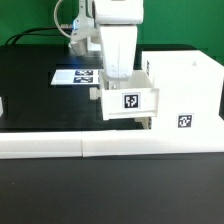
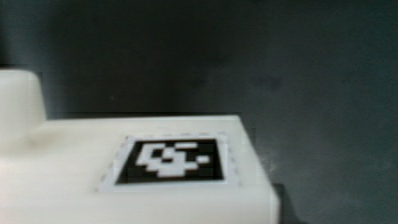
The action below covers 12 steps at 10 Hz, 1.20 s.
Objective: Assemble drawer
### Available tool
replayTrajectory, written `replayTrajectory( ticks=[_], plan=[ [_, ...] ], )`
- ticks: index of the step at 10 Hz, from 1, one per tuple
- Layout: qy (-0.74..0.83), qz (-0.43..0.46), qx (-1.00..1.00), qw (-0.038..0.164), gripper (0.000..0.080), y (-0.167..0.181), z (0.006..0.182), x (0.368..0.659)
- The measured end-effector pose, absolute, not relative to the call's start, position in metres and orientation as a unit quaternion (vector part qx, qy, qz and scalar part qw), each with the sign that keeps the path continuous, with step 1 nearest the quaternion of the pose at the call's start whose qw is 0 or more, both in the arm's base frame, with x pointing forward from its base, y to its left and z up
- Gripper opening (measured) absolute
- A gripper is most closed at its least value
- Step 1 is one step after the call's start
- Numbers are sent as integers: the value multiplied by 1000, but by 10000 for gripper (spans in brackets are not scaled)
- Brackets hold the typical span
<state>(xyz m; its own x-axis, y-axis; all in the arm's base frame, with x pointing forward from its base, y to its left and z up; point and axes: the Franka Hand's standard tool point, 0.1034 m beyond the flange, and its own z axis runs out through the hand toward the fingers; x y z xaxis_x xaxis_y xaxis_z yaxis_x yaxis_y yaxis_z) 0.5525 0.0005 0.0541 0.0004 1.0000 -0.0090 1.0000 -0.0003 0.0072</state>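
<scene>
The tall white box shell [image 1: 185, 85] stands at the exterior view's right, with a square marker low on its front. A small white tray [image 1: 128, 100] with a marker on its face and a knob [image 1: 94, 92] sits raised off the table, against the shell's left side. My gripper [image 1: 118, 82] reaches down from above into the tray, and its fingers look closed on the tray's wall. The wrist view shows a white surface with a marker [image 2: 173, 160] close below; my fingertips do not show there. A second tray is not clearly in view.
The marker board [image 1: 84, 75] lies flat on the black table behind the tray. A long low white border wall [image 1: 90, 146] runs along the front. Another white piece [image 1: 2, 105] shows at the exterior view's left edge.
</scene>
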Motion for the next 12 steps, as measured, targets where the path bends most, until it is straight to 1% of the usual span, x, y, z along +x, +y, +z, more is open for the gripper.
replayTrajectory(
  ticks=[6, 8, 12],
  plan=[
    [699, -1, 715, 5, 42, 9, 53, 550],
    [709, 4, 705, 8, 42, 4, 52, 552],
    [708, 4, 706, 8, 42, 2, 51, 551]
  ],
)
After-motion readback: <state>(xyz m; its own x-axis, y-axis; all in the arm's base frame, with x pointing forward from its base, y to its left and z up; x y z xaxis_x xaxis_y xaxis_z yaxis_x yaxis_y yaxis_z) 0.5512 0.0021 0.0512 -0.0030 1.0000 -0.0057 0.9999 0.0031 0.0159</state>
